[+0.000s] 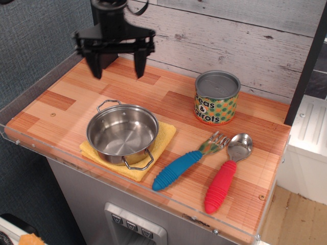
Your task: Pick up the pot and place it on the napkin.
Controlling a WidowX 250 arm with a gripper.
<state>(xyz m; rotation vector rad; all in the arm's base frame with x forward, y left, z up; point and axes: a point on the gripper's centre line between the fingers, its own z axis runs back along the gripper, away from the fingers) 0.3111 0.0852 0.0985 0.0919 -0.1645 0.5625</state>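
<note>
The shiny steel pot [122, 133] with two wire loop handles sits upright on the yellow napkin [162, 138] near the front left of the wooden counter. The napkin shows at the pot's right and front edges. My black gripper [117, 67] hangs above the back left of the counter, well up and behind the pot. Its two fingers are spread wide apart and hold nothing.
A "Peas & Carrots" can [217, 97] stands at the back middle. A blue-handled fork [188, 162] and a red-handled spoon [227, 173] lie at the front right. A clear plastic lip [153, 196] runs along the counter's front edge. A plank wall [214, 30] is behind.
</note>
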